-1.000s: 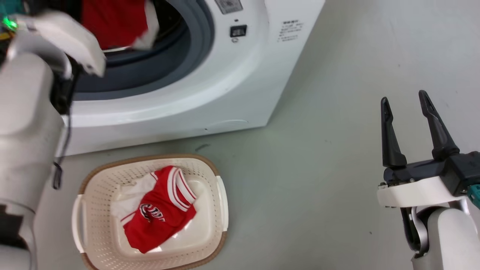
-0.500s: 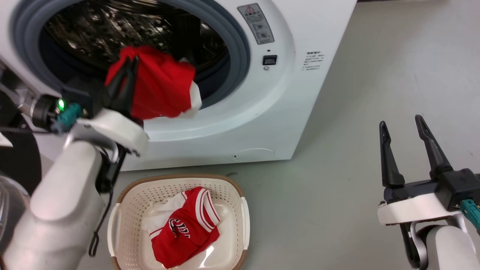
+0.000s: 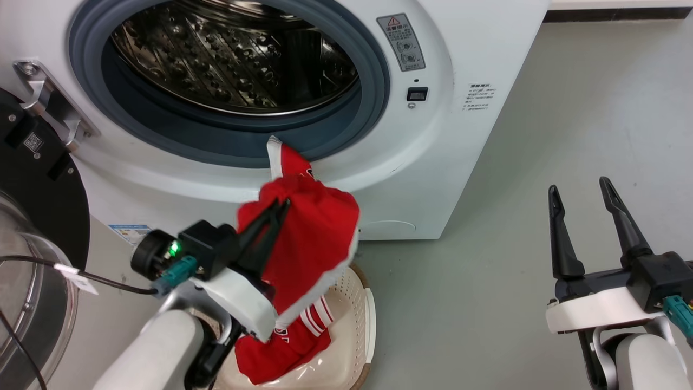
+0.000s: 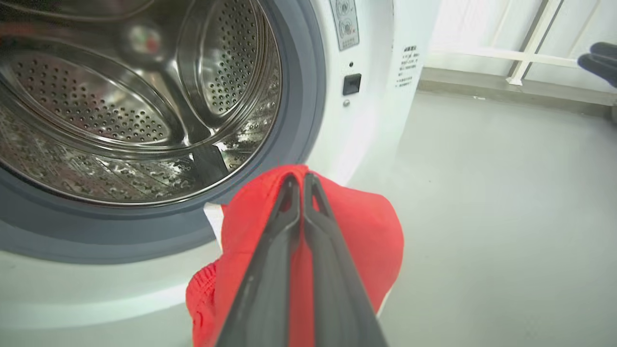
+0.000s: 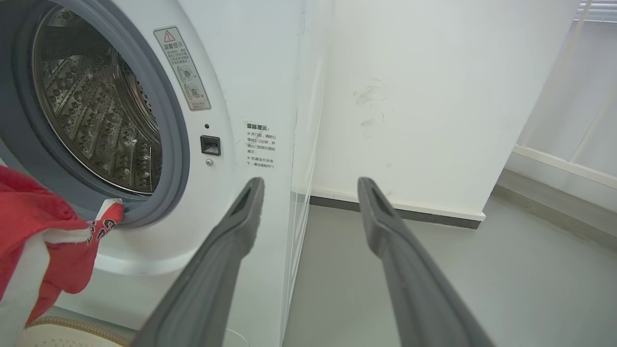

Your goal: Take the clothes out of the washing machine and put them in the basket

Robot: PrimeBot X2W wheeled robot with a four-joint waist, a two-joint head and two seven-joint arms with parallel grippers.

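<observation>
The washing machine (image 3: 444, 135) stands with its porthole open, and the steel drum (image 3: 233, 59) shows no cloth inside. My left gripper (image 3: 280, 206) is shut on a red garment (image 3: 316, 233) of the clothes, held in front of the machine's lower front, above the basket (image 3: 364, 309). In the left wrist view the shut fingers (image 4: 270, 270) pinch the red cloth (image 4: 366, 236). A second red garment with striped trim (image 3: 281, 346) lies in the basket. My right gripper (image 3: 578, 187) stands open and empty over the floor at the right.
The machine's black-framed glass door (image 3: 32, 179) hangs open at the far left, with a cable across it. Grey floor (image 3: 487, 281) stretches between the basket and my right arm. A white wall (image 5: 409, 96) rises behind the machine.
The head camera has shifted. My left gripper has carried the red garment out of the porthole and back toward the basket at about the same height. The right gripper has stayed open in place.
</observation>
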